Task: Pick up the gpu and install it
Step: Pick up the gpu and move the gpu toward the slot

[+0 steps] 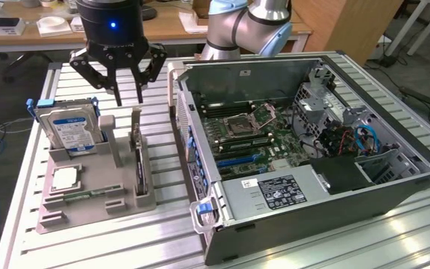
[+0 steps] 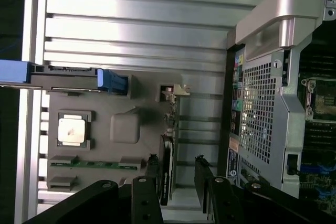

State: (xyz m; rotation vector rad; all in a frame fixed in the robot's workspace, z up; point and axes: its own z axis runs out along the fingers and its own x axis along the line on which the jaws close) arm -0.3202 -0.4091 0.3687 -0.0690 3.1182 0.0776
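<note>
The gpu [image 1: 139, 162] is a thin dark card standing on edge in a slot of the grey holder [image 1: 58, 210], its silver bracket at the far end. My gripper [image 1: 129, 100] hangs open a little above that far end, apart from the card. In the wrist view the gpu [image 2: 167, 174] runs edge-on between my two black fingers, closer to one of them, with nothing held in the gripper [image 2: 178, 184]. The open computer case [image 1: 394, 168] lies at the exterior view's right, its motherboard [image 1: 252, 140] with blue slots exposed.
On the same holder [image 2: 126, 129] stand a silver hard drive [image 1: 69, 129] with a blue-white label, a square processor chip [image 1: 64, 178] and a narrow green memory stick [image 1: 88, 195]. The case wall [image 2: 262, 103] rises close beside the holder. The ribbed metal table [image 1: 125, 241] carries everything.
</note>
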